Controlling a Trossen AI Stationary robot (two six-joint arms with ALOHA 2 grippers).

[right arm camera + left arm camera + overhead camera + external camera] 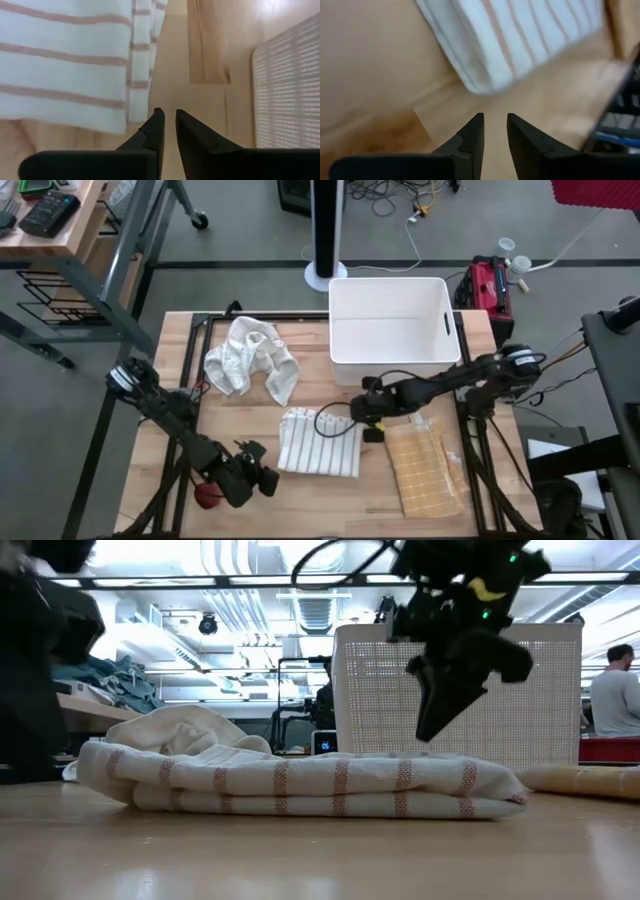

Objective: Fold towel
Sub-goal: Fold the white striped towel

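The left gripper (pixel 262 477) is half lost in the overhead view, its dark bulk beside a red object (pixel 207 497), but its wrist camera shows the fingers (pixel 472 137) slightly parted, holding nothing, just short of the striped towel's (pixel 318 443) near corner. The right gripper (pixel 361 416) hovers over the towel's far edge, fingers (pixel 155 131) almost together, empty. The towel lies folded flat mid-table. A crumpled white cloth (pixel 250 357) sits behind it, a yellow checked cloth (pixel 425 471) to its right, a white bin (pixel 392 328) at the back. The wooden table (pixel 240 420) is pale and smooth. Across the room, ceiling lights glare and a person (pixel 612 690) is cut off at the edge.
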